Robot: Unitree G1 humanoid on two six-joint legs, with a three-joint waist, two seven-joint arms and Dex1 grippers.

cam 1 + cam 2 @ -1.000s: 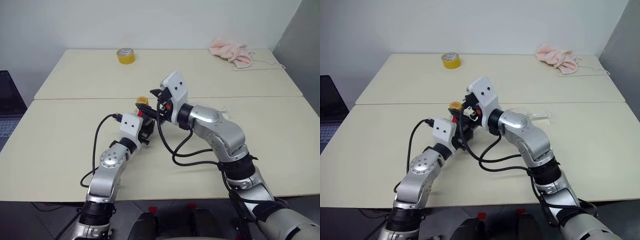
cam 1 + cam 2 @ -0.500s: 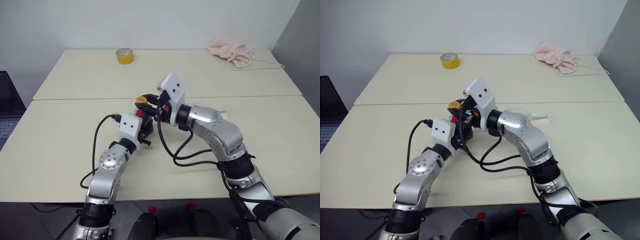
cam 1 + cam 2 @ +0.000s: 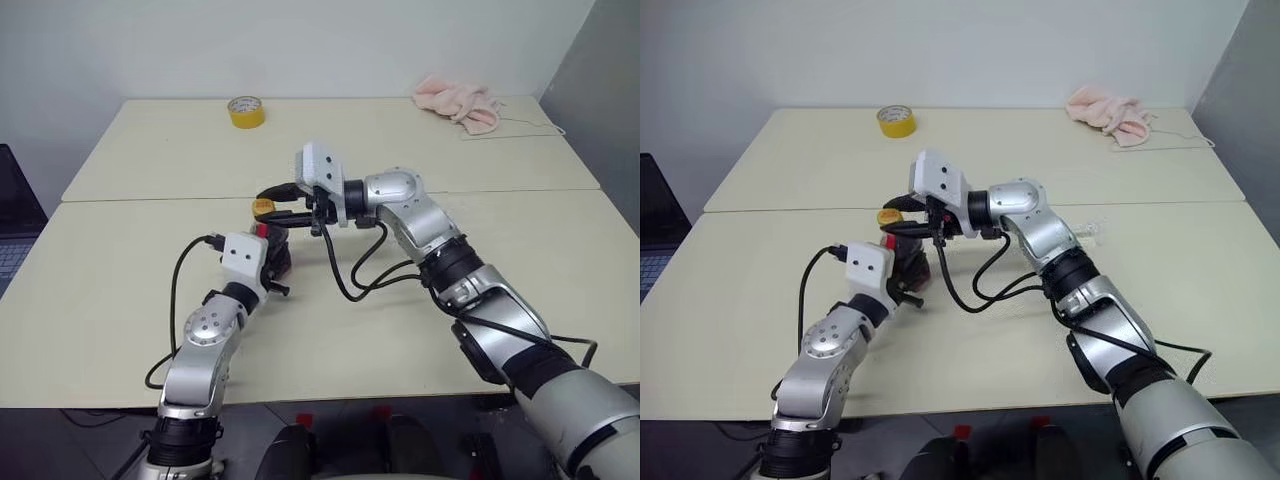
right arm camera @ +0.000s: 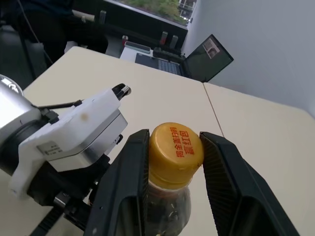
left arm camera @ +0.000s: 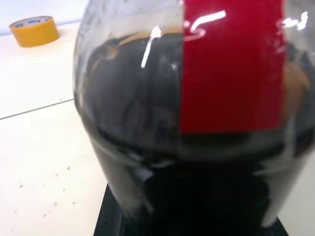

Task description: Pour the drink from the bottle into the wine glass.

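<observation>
Two hands [image 4: 172, 162] on bottle [image 5: 197, 123], cap [image 4: 176, 147] lettering

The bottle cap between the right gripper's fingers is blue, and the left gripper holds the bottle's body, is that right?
Not quite. The cap is yellow, not blue, as the right wrist view shows. The rest stands: the right gripper flanks it, and the left gripper holds the bottle.

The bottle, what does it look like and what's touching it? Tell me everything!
The bottle is small, clear plastic, with a rounded body, a red label strip and a yellow screw cap with red writing. Dark, almost black drink fills most of it. It stands upright on the table. The left gripper is shut on its body, and the right gripper has a black finger on each side of the cap.
</observation>
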